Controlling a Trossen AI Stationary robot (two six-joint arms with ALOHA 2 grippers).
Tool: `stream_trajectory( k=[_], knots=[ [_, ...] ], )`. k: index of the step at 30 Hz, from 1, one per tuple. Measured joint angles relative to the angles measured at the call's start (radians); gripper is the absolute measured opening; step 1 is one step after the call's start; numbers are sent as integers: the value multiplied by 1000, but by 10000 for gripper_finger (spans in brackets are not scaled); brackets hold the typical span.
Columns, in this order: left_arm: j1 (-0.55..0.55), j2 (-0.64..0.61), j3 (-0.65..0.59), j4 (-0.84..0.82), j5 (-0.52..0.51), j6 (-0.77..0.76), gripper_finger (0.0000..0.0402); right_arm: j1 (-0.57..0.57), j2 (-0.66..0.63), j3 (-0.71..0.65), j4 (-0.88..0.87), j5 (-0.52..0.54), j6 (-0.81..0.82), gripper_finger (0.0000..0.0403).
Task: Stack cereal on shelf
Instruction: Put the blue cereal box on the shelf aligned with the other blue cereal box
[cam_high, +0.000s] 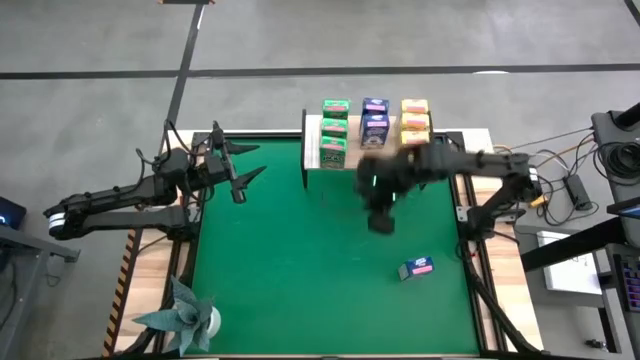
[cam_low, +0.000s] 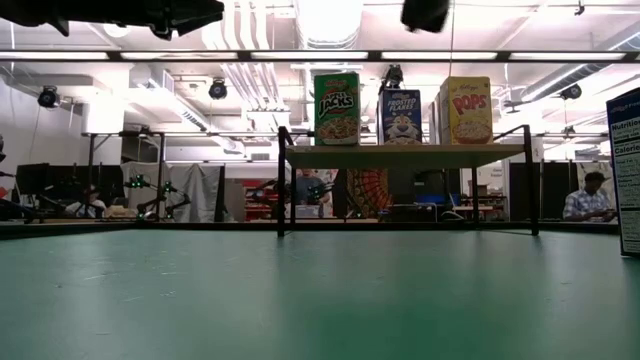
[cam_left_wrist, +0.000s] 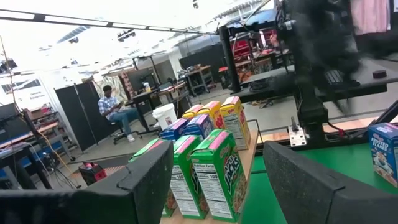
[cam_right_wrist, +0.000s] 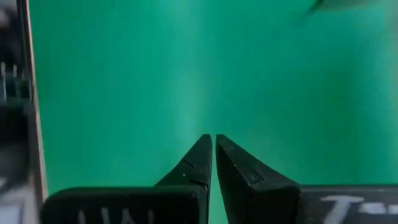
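Note:
Several cereal boxes stand in green (cam_high: 335, 130), blue (cam_high: 375, 120) and yellow (cam_high: 415, 120) rows on the wooden shelf (cam_low: 400, 155) at the mat's far edge. One more blue box (cam_high: 416, 268) lies on the green mat toward the near right. My right gripper (cam_right_wrist: 211, 138) is shut and empty. It points down, high over the mat in front of the shelf, and shows blurred in the high view (cam_high: 380, 218). My left gripper (cam_left_wrist: 219, 152) hovers open near the mat's far left corner, pointing level toward the shelf.
A folded teal paper plant (cam_high: 185, 315) stands at the mat's near left corner. The green mat (cam_high: 300, 260) lies bare between the shelf and the lone blue box. People sit in the room beyond the table (cam_low: 590, 195).

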Motion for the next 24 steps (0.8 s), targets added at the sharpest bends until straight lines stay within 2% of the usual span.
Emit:
stream_trajectory(
  k=[8, 15, 20, 24],
  knots=[
    [0, 0, 0, 3, 1, -10, 233, 239, -59, -300, 0, -7, 361, 13],
    [0, 0, 0, 5, 1, -10, 233, 408, -178, -421, 2, 58, 698, 13],
    [0, 1, 0, 30, 1, -12, 233, 484, -210, -463, 19, 114, 691, 18],
    [0, 1, 0, 30, 1, -26, 233, 494, -208, -464, 26, 138, 656, 54]
  ],
)
